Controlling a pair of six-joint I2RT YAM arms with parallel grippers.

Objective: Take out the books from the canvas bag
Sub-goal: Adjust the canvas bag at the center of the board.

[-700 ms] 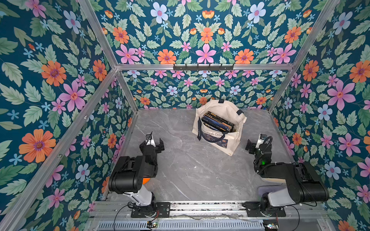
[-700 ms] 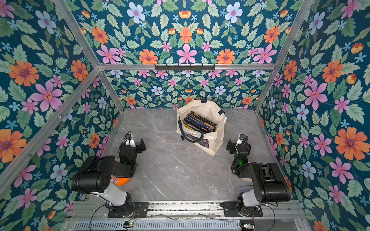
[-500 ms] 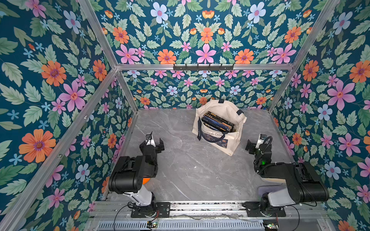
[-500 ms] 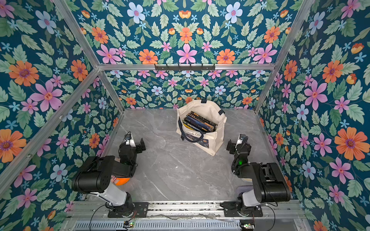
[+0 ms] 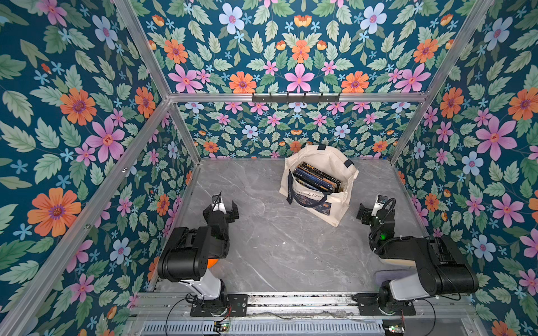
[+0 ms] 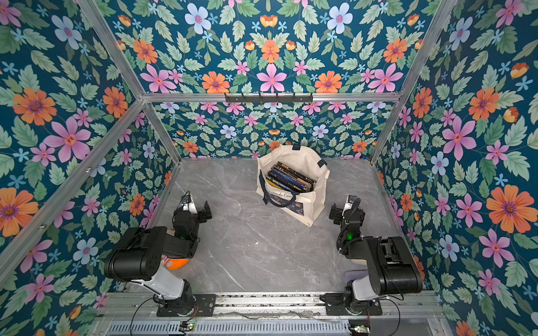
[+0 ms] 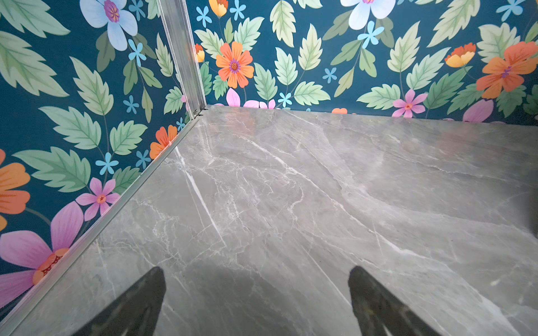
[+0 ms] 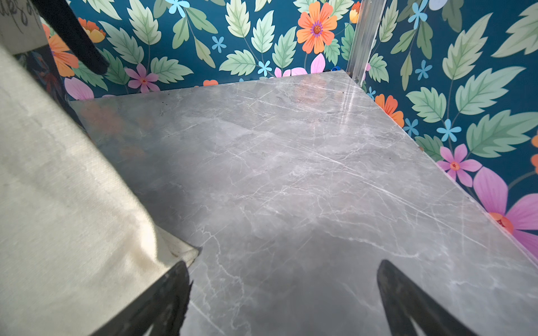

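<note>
The books (image 5: 316, 177) stand on edge inside the bag (image 5: 334, 211), packed side by side, their dark spines and a strip of yellow showing through the open mouth in both top views (image 6: 291, 178). I cannot read any title from here. The bag (image 6: 311, 211) sits upright on the table (image 5: 276, 247), toward the back wall and to the right of centre. A navy handle (image 5: 302, 202) droops over its front, across the script lettering and the dark print.

My right gripper (image 5: 372, 205) rests low near the bag's right side, apart from it in both top views (image 6: 342, 207). Its jaws are spread wide with nothing between them. In the right wrist view (image 8: 282, 264) the canvas (image 8: 58, 189) fills the side next to one finger (image 8: 174, 285). I cannot tell from that view whether the finger touches the cloth.

My left gripper (image 5: 225, 205) sits well apart from the bag, on the far side of the table by the left wall (image 6: 198, 206). Its jaws are also wide and empty, and the left wrist view (image 7: 256, 273) shows only bare grey marble between them.

An orange object (image 5: 211, 263) shows partly beneath the left arm. Floral walls (image 5: 72, 116) close in three sides, and a black hook rail (image 5: 295, 97) is mounted on the back frame.
</note>
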